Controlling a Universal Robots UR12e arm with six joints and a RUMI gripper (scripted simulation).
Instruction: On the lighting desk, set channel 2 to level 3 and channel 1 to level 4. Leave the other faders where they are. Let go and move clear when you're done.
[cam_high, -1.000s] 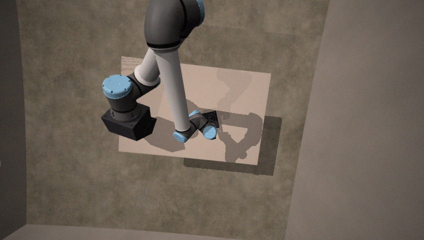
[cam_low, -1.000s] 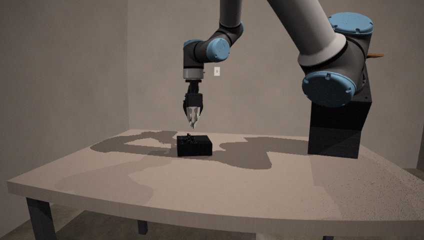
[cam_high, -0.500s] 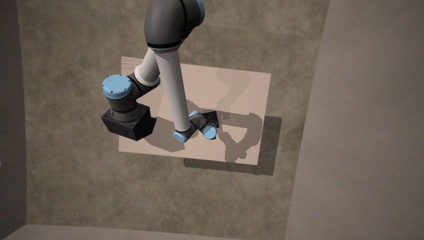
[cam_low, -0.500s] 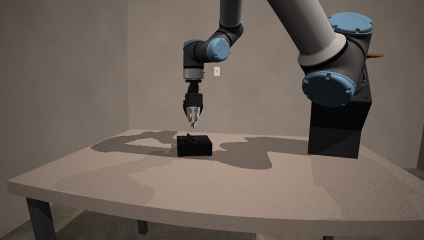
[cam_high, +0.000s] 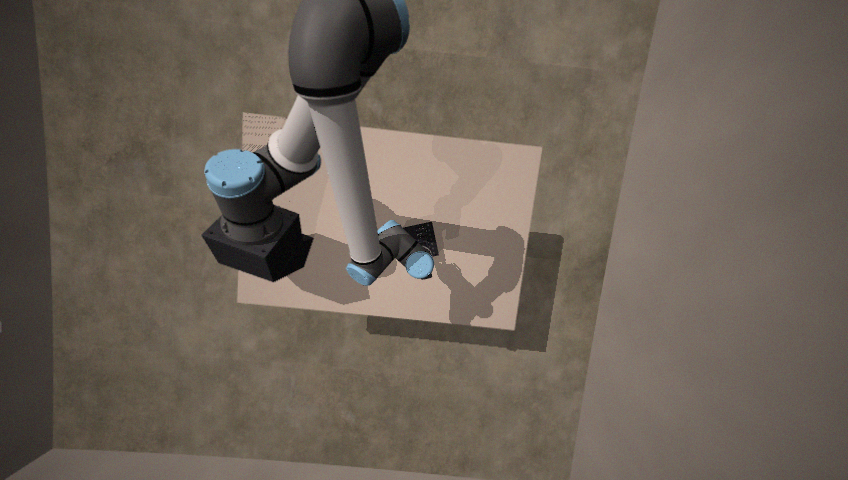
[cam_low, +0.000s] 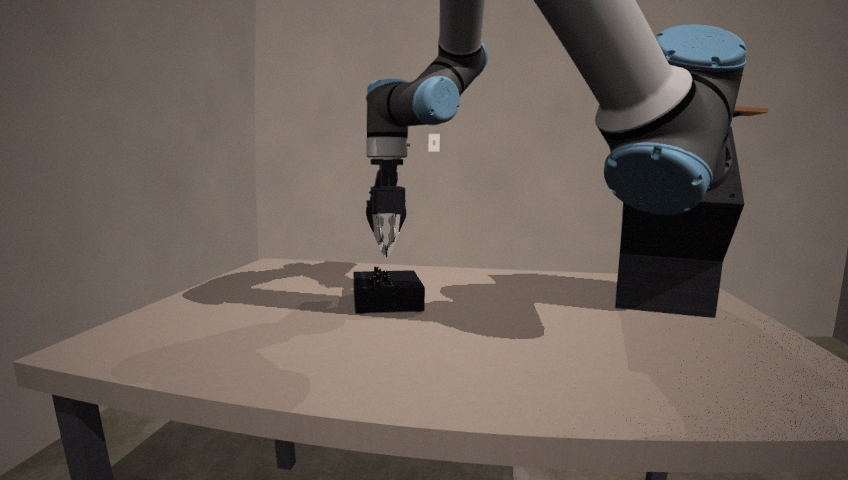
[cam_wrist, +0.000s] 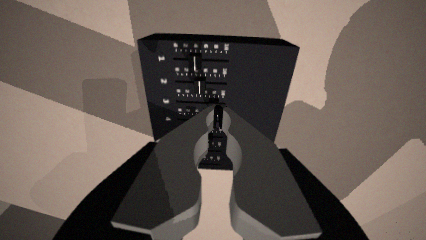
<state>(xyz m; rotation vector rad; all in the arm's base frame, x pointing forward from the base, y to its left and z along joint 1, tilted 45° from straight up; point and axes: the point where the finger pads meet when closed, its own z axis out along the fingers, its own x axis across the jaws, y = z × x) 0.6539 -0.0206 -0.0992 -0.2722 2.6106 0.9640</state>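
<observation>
Hand (cam_low: 386, 251) pressed together w/ nothing in it, hovering just above black lighting desk (cam_low: 388, 292) at frame center on tabletop (cam_low: 416, 380).

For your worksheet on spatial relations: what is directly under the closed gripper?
The black lighting desk on the table, below the gripper, not touching. The fingers cover its nearest faders.
</observation>
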